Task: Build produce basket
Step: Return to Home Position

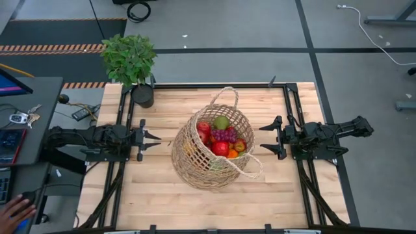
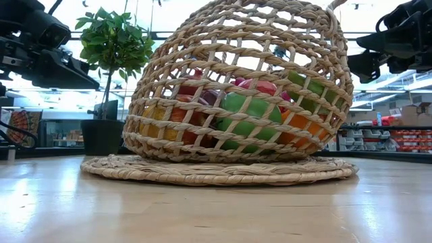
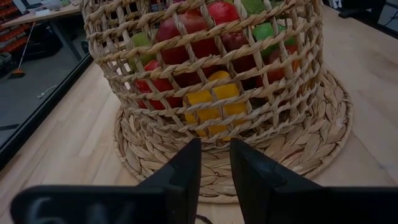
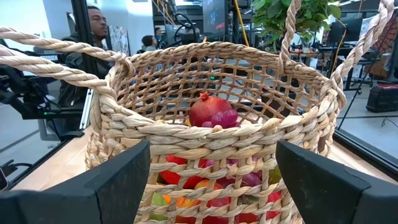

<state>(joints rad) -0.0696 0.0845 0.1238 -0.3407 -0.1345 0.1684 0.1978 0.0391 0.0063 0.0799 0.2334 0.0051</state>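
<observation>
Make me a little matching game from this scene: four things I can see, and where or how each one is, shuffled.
Things:
1. basket
2. plant
3. grapes
4. right claw

Descriptions:
A. purple, lying inside the basket
B. open and empty, beside the basket
C. centre of the table
D. at a table corner

Pairs: 1-C, 2-D, 3-A, 4-B.

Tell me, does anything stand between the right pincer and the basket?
Nothing visible does. In the high view only bare table lies between the open right pincer and the basket; they are apart.
</observation>
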